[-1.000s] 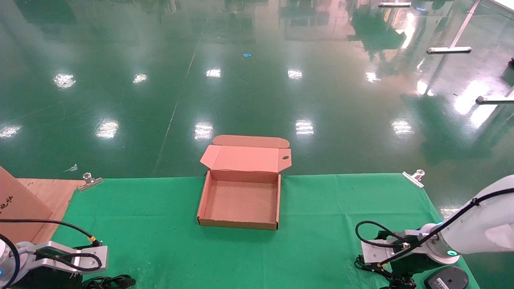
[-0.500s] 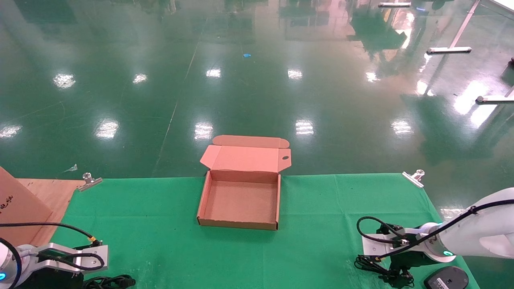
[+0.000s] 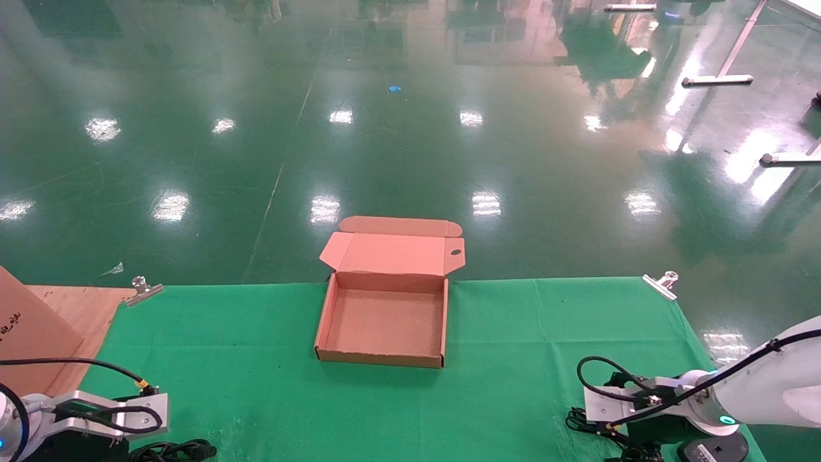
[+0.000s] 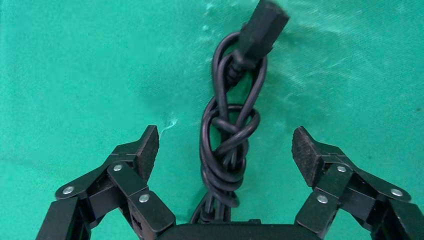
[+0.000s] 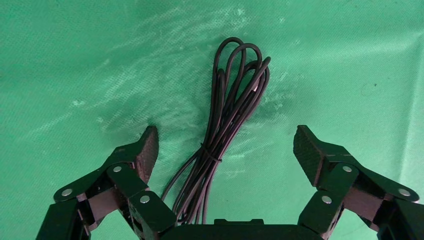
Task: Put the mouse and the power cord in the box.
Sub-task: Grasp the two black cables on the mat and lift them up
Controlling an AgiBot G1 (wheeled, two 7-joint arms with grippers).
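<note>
The box (image 3: 385,321) sits open at the middle of the far edge of the bench (image 3: 513,333), which is covered in green cloth; its lid is folded back beyond the edge, and its tray holds nothing.

The left pincer (image 4: 225,150) hovers low over the near left corner, released, jaws spread wide. The power cord (image 4: 230,145) lies on the cloth between them, knotted in a loose bundle with a chunky plug end pointing away; neither pad touches it.

The right pincer (image 5: 225,150) hovers over the near right corner, likewise released. The thin looped cable (image 5: 225,135) lies between its spread jaws, untouched. The mouse (image 3: 712,450) rests just beside that wrist at the near edge, partly hidden by it.
</note>
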